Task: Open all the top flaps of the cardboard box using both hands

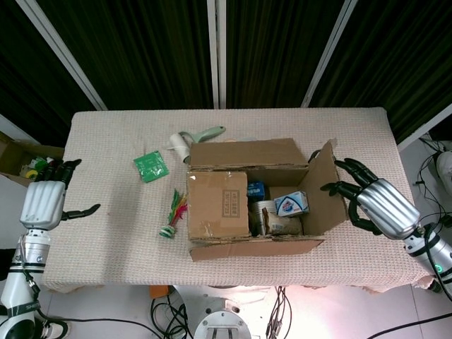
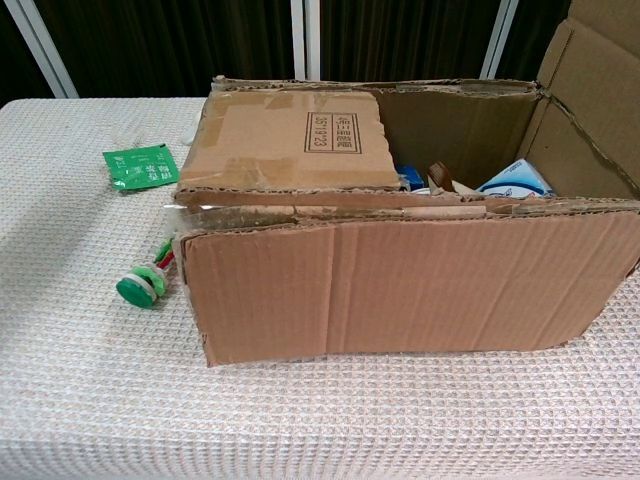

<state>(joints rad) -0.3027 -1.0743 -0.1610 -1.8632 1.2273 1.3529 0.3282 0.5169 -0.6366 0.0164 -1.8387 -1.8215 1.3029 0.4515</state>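
Note:
The cardboard box (image 1: 233,248) stands mid-table. Its left top flap (image 1: 217,205) lies flat over the opening. The right flap (image 1: 326,189) stands up, leaning outward. The far flap (image 1: 244,152) and the near flap (image 1: 254,247) are folded outward. My right hand (image 1: 378,206) hovers just right of the raised flap, fingers spread and holding nothing. My left hand (image 1: 44,203) hangs at the table's left edge, fingers apart, far from the box. In the chest view the flat flap (image 2: 290,140) and the upright right flap (image 2: 600,70) show; neither hand does.
A green packet (image 1: 150,167), a feathered shuttlecock (image 1: 174,215) and a white-and-green hand tool (image 1: 194,138) lie left of and behind the box. A blue-and-white carton (image 1: 291,203) and other items sit inside the box. The table's right edge is close to my right hand.

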